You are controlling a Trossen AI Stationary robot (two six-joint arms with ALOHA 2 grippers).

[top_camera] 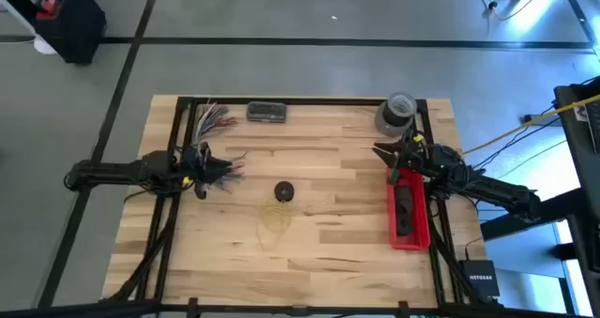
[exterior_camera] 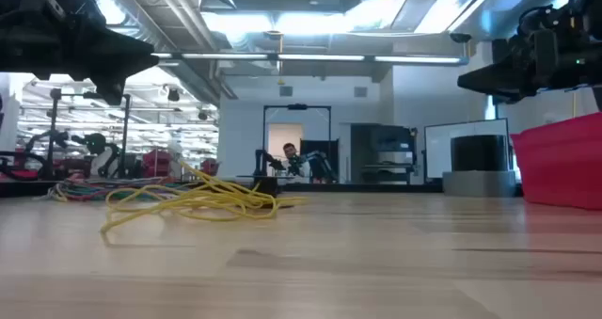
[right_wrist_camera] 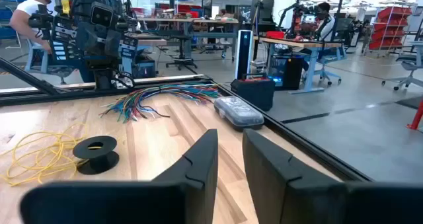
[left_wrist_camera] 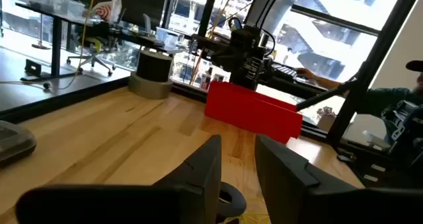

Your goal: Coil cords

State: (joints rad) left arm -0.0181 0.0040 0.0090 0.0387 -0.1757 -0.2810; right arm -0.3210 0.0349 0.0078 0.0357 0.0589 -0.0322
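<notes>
The cords (top_camera: 276, 219) lie as one loose pale-yellow tangle on the wood near the table's middle, also seen in the low view (exterior_camera: 188, 201) and the right wrist view (right_wrist_camera: 36, 151). A black spool (top_camera: 284, 191) stands on its flange just beyond them (right_wrist_camera: 97, 151). My left gripper (top_camera: 204, 160) hovers at the table's left, above the wood, open with nothing between its fingers (left_wrist_camera: 239, 145). My right gripper (top_camera: 384, 154) hovers at the right, by the red bin, also open and empty (right_wrist_camera: 230, 137).
A red bin (top_camera: 410, 210) stands along the right edge, with a grey tape roll (top_camera: 398, 112) behind it. Bundles of multicoloured wires (top_camera: 214, 119) and a grey flat box (top_camera: 266, 112) lie at the far edge. People work in the room beyond.
</notes>
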